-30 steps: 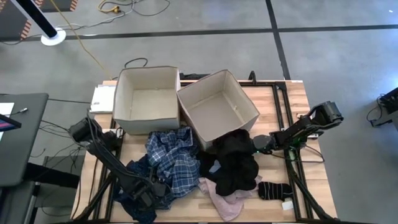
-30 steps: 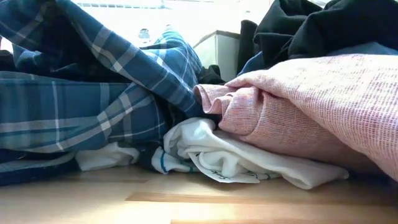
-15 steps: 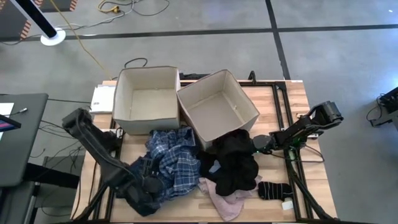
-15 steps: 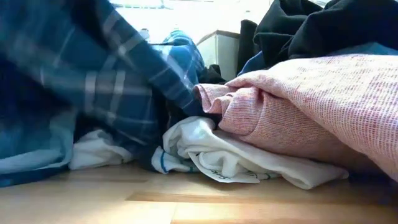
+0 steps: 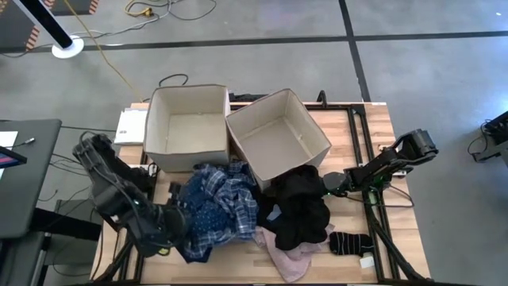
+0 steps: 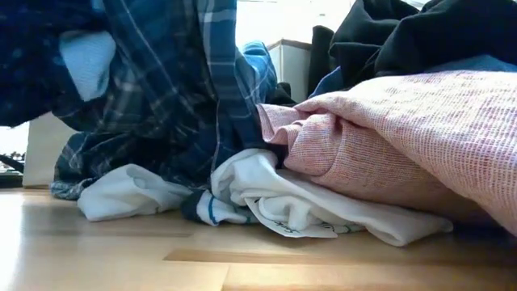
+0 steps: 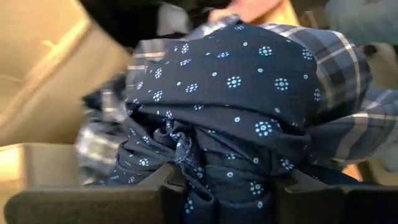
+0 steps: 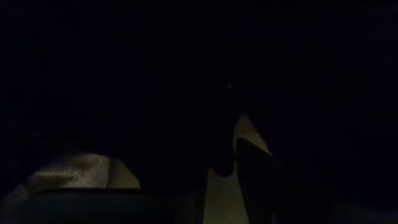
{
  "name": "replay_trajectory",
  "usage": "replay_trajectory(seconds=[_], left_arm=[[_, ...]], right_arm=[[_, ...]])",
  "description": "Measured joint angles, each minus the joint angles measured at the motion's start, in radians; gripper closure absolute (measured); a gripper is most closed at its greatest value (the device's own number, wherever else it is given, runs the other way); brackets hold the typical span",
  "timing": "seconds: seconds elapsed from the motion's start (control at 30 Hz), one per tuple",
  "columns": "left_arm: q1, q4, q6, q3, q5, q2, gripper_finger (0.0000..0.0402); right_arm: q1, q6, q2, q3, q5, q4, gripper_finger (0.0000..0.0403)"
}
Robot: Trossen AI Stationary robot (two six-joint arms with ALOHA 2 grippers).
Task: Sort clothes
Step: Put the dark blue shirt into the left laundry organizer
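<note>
My left gripper [image 5: 169,225] is shut on a dark blue dotted piece [image 7: 249,81], raised over the table's near left part. A blue-and-white plaid shirt [image 5: 228,197] is tangled with it and trails toward the boxes. A large black garment [image 5: 302,202] lies at the centre right, partly on a pink one [image 5: 287,256]. Small white pieces [image 6: 275,198] lie under the pile on the table. Black socks [image 5: 349,242] lie near the right front. My right gripper [image 5: 329,183] rests at the black garment's right edge; its wrist view is dark. My left gripper pinches a gathered bunch of the dark blue dotted piece [image 7: 186,155] between its two fingers, several layers together. The fingers slant down from the table's left side. The cloth is raised and hangs from the hold, with the plaid shirt's lower end [image 6: 89,174] still on the table.
Two beige fabric boxes stand side by side at the table's far edge, the left one [image 5: 186,89] straight and the right one [image 5: 262,106] turned at an angle. A small white piece [image 5: 367,261] lies by the socks. Bare wood [image 5: 373,143] shows at the far right.
My left gripper has risen from the table's near edge and moved a little toward the boxes, tipping less steeply, still shut. The dark blue piece has come up with it, and the plaid shirt is pulled up from lying flat, with its lower end staying on the table.
</note>
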Motion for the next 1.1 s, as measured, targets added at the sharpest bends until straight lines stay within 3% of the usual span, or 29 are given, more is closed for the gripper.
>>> replay_trajectory(seconds=[0.23,0.6,0.8,1.1], left_arm=[[0.011,-0.106,-0.004,0.062,-0.041,-0.001,0.0315],[0.016,-0.160,-0.052,0.056,-0.041,0.001,0.0315],[0.016,-0.160,-0.059,0.056,-0.040,0.001,0.0315],[0.016,-0.160,-0.049,0.055,-0.040,0.025,0.0315]], right_arm=[[0.001,0.000,0.000,0.000,0.000,0.045,0.0301],[0.063,-0.055,0.000,0.044,-0.026,0.346,0.0301],[0.133,-0.198,0.000,0.115,-0.035,0.355,0.0301],[0.218,-0.246,-0.102,0.118,-0.034,0.363,0.0301]])
